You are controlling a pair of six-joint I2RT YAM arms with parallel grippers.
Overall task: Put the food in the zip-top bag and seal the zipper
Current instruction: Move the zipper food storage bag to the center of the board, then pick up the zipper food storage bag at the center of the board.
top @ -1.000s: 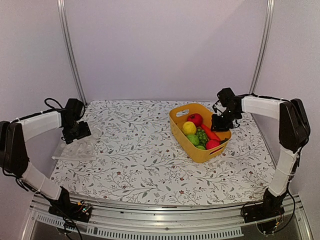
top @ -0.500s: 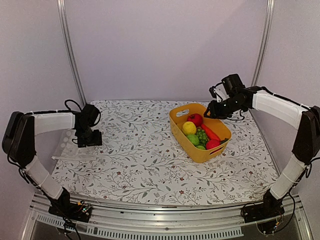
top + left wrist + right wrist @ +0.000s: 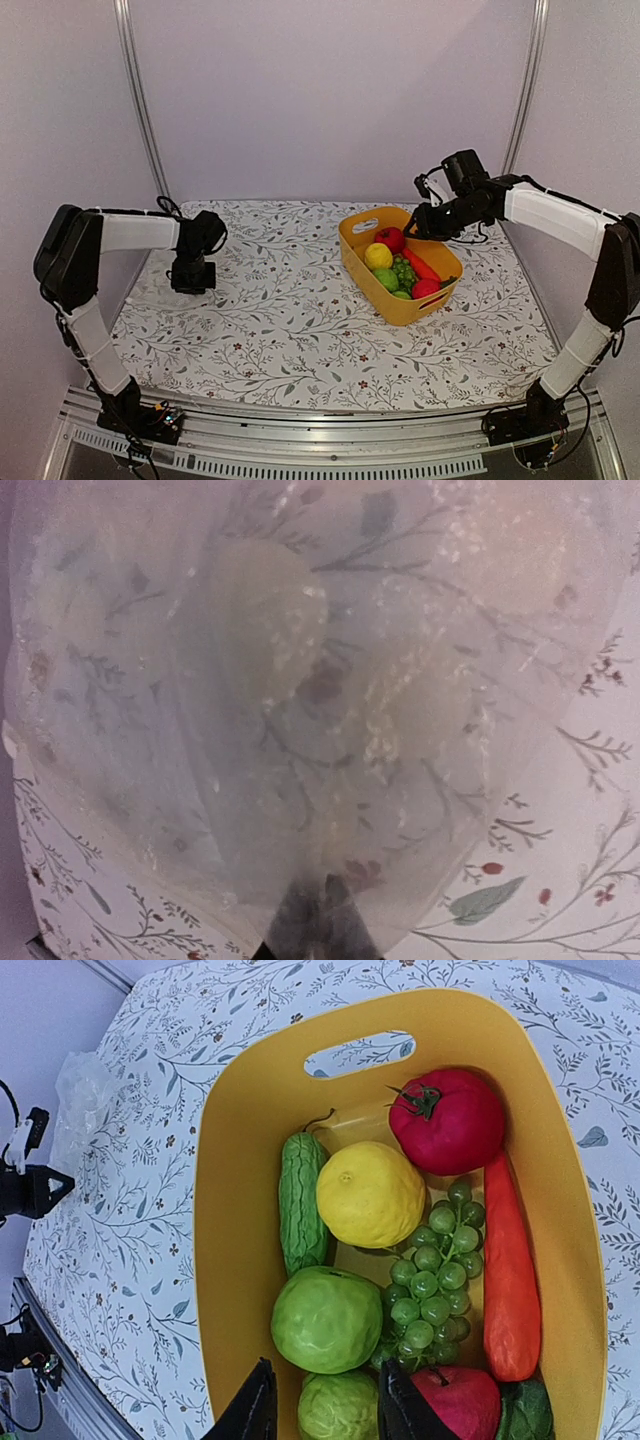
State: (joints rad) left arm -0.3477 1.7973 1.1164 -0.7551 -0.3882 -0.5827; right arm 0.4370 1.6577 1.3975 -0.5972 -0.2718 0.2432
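The left fingers (image 3: 190,279) have just closed. A second ago they stood spread over the bag; now they clench a fold of the bag (image 3: 300,710). The film rises from the fingertips and fills the left wrist view, with the worktop (image 3: 300,330) print showing through it. The bag still lies mostly flat near the left edge of the worktop. It is pinched by the left fingers, which have pulled it a little inward.

The right fingers (image 3: 420,224) stand apart and hold nothing. They have lifted out of the tub (image 3: 230,1160) and now hover above its rim. All the food (image 3: 370,1195) lies below them in the tub, with green pieces directly under the fingertips.

Treat the bag as secured, but not yet ready to load:
- No food is in the bag.
- You cannot tell where the zipper sits from these views, nor whether the mouth is open.
- The film is floppy, so expect it to sag shut around a single pinch.

Confirm the mouth faces the right fingers before you send them down for a first piece.
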